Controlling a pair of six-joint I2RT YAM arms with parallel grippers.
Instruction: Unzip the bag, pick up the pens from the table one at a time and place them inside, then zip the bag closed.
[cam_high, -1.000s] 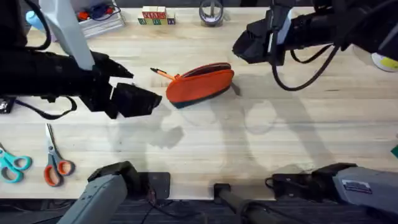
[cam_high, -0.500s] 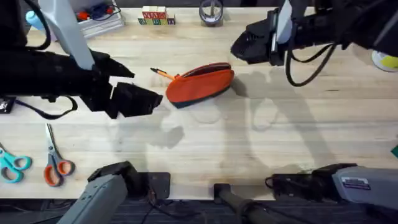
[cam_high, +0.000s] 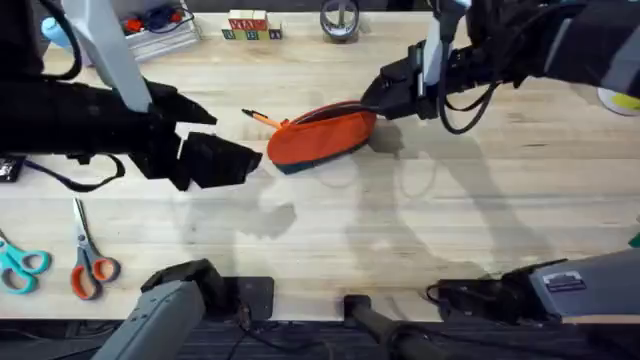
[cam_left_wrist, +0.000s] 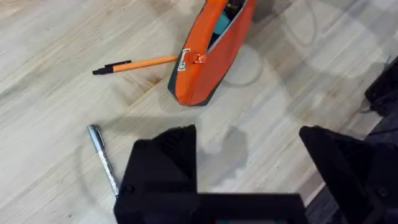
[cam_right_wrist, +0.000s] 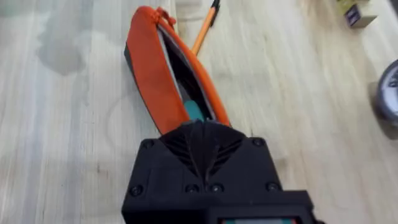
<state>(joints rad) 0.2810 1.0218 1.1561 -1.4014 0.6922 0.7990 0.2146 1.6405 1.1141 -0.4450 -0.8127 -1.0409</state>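
The orange bag (cam_high: 322, 135) lies on the table (cam_high: 330, 230) with its zipper open, and a teal thing inside shows in the gap. An orange pen (cam_high: 262, 119) lies just past the bag's left end; it also appears in the left wrist view (cam_left_wrist: 134, 63). The silver pen (cam_left_wrist: 104, 160) lies beside my left gripper's finger (cam_left_wrist: 165, 165). My left gripper (cam_high: 228, 160) hovers open to the left of the bag (cam_left_wrist: 208, 56), holding nothing. My right gripper (cam_high: 385, 95) is shut, with its tips (cam_right_wrist: 199, 132) at the bag's right end (cam_right_wrist: 163, 68).
Two pairs of scissors, orange-handled (cam_high: 90, 262) and teal-handled (cam_high: 22, 264), lie at the front left. Letter blocks (cam_high: 250, 26), a tape roll (cam_high: 340, 20) and a tray (cam_high: 160, 30) stand along the far edge. Bare wood stretches in front of the bag.
My right gripper has come down and to the left, from above the table onto the bag's right end. The left arm, the bag and the orange pen have stayed put.
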